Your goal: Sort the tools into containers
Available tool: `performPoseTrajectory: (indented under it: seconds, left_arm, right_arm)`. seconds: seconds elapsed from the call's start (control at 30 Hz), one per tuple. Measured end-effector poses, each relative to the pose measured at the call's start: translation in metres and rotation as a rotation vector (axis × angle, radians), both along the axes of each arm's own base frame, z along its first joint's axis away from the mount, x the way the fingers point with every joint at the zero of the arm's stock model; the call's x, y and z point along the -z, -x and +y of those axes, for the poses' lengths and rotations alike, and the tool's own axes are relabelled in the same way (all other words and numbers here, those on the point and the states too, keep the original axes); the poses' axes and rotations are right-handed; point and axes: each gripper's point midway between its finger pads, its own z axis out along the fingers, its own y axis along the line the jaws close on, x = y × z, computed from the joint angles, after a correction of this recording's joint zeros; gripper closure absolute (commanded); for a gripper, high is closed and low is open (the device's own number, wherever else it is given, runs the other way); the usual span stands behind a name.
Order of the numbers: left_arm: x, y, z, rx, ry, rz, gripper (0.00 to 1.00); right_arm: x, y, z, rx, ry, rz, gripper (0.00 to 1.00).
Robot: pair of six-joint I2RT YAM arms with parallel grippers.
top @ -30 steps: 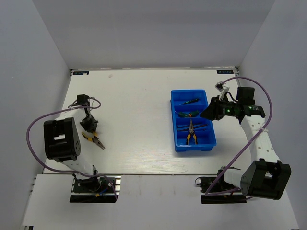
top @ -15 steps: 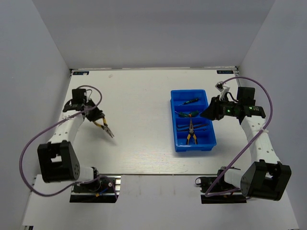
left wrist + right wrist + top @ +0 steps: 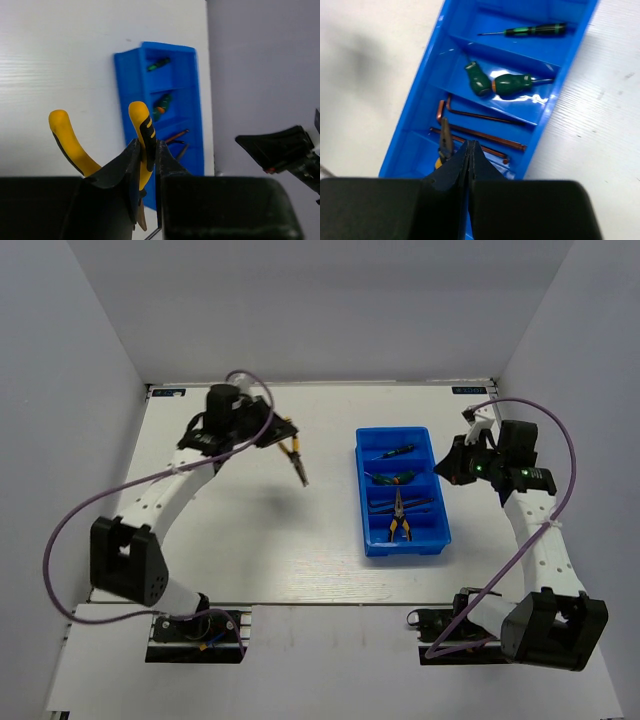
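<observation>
White tabletop (image 3: 250,540) below, left gripper (image 3: 147,150) clamps yellow-and-black pliers (image 3: 142,125) by one handle, aloft left of the blue tray (image 3: 362,490), a transport step, I'd say, next a reach over the other pliers' (image 3: 399,522) compartment, right gripper (image 3: 469,150) pinched shut, empty, at the tray's right edge.

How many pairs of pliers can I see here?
2. The held pliers are clamped by one yellow handle in the left gripper. The second pliers lie at the near end of the blue tray. No others show, though some could be hidden.
</observation>
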Motion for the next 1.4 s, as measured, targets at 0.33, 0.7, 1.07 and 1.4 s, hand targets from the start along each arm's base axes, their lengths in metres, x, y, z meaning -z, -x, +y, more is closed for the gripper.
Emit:
performPoseTrajectory:
  seconds: [0.33, 0.7, 1.07, 1.4]
  left_arm:
    - [-0.006, 0.045, -0.156, 0.235, 0.011, -0.114, 1.0]
    - [-0.028, 0.077, -0.219, -0.023, 0.051, -0.279, 1.0]
    - [0.032, 0.105, -0.265, -0.312, -0.1, -0.301, 1.0]
    - [0.032, 0.119, -0.262, -0.46, -0.162, -0.385, 1.0]
  right_arm:
    - [0.005, -0.011, -0.041, 0.233, 0.095, -0.041, 1.0]
    - [-0.007, -0.016, -0.076, 0.42, 0.119, -0.08, 1.0]
    - [-0.012, -0.014, -0.096, 0.518, 0.121, -0.087, 1.0]
    - [-0.014, -0.013, -0.104, 0.545, 0.102, -0.088, 1.0]
